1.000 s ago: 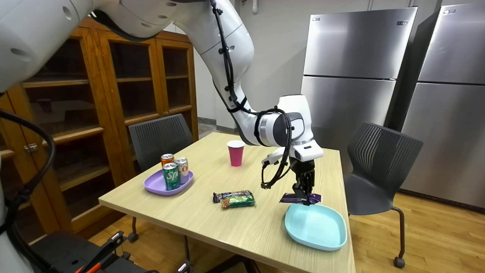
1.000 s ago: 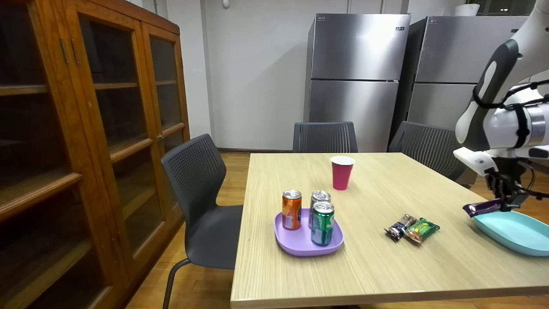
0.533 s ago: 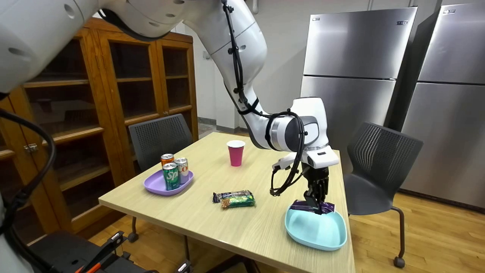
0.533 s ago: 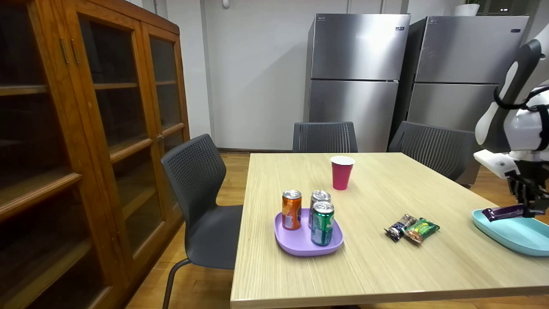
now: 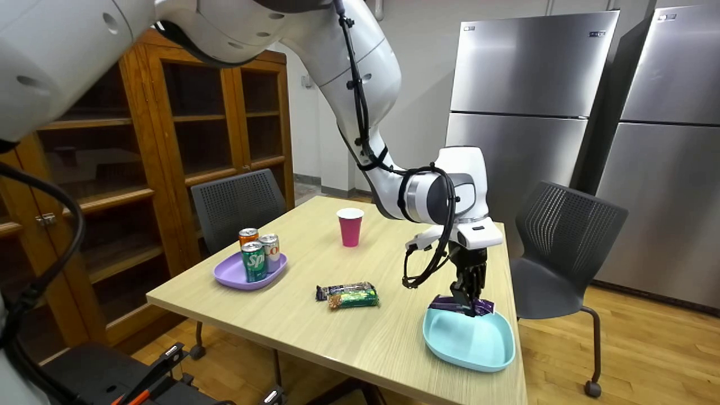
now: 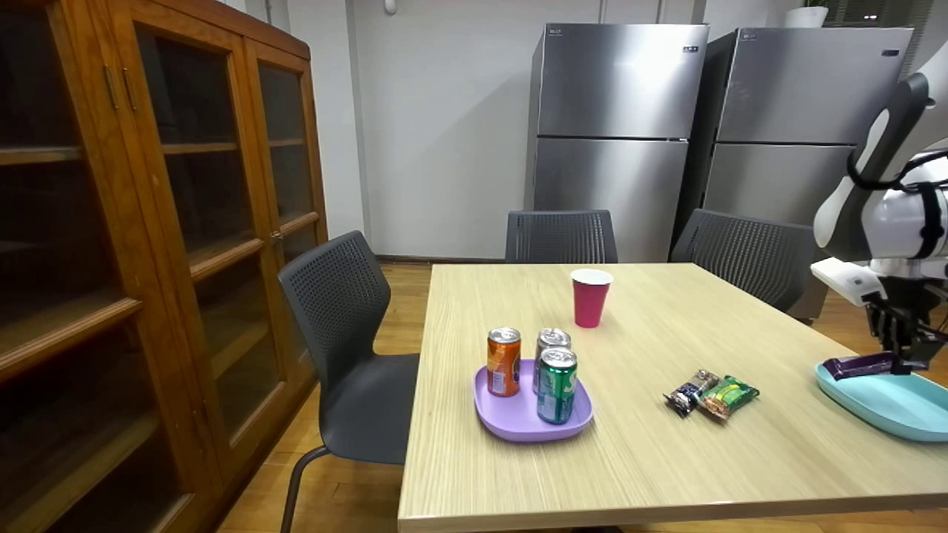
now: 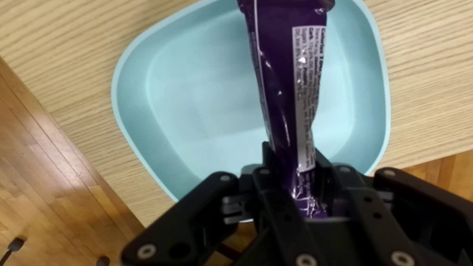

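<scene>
**Purple bar [image 7: 288, 96] pinched by the gripper [image 7: 293, 160] over a blue tray [image 7: 199, 92]**

Wrist view: the gripper reaches in from 6 o'clock, its fingers [image 7: 271, 159] drawn together until only bunched wrapper fits between them. They hold the purple bar nearer its 6 o'clock end; from there it runs toward 12, a white label [image 7: 306, 92] along its 3 o'clock side. Beneath it lies the blue tray, with the table [image 7: 66, 55] around and wooden floor [image 7: 48, 184] at 8.

In an exterior view the arm [image 5: 365, 73] enters from 10 o'clock and bends down to the gripper at 4. The purple bar sits crosswise in the fingers, over the blue tray's 12 o'clock rim; whether bar and rim touch, I cannot tell. At 10 o'clock from that tray, well apart from it, a green bar [image 5: 355, 298] lies against a dark bar [image 5: 337, 289]. Two fridges [image 5: 529, 146] stand behind, around 2.

In an exterior view a lilac tray [image 6: 511, 418] bears three upright cans: an orange can [image 6: 503, 364] at 10, a green can [image 6: 555, 392] at 4, and a silver can [image 6: 552, 340] at 1, partly hidden by the green one. A pink cup [image 6: 590, 303] stands at 1 o'clock from the lilac tray. From the gripper, at 3 to 4 o'clock, the purple bar sticks out toward 9. A chair [image 6: 348, 333] and a cabinet [image 6: 207, 244] take up the 9 o'clock side.
</scene>
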Motion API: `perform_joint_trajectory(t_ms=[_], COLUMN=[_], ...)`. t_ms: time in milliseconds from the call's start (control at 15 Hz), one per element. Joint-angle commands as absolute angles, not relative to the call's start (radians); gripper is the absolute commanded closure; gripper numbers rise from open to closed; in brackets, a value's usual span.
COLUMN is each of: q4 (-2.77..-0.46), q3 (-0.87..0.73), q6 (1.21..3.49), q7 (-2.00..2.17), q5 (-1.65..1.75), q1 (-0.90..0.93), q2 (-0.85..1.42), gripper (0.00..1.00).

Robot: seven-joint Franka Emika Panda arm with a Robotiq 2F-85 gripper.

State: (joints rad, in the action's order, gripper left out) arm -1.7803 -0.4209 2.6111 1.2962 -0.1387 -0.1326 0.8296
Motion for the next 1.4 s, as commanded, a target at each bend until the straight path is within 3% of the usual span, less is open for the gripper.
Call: perform_joint_trajectory(t_ms=[0, 733, 800, 867, 1000, 1333], q4=[-1.691, -1.541, -1.532, -1.528, -1.528, -1.564], q3=[-0.385, -0.366, -0.366, -0.368, -0.371, -0.375], q6=[2.547, 2.465, 2.457, 2.452, 2.451, 2.481], q7=[1.308, 1.314, 1.313, 1.316, 1.315, 1.314], q5=[-0.158, -0.172, -0.171, -0.169, -0.163, -0.151], q1=[-0.177, -0.227, -0.228, -0.226, -0.218, -0.182], q2=[0.873, 0.973, 0.979, 0.98, 0.977, 0.937], gripper=[0.94, 0.94, 0.82, 0.53, 0.47, 0.09])
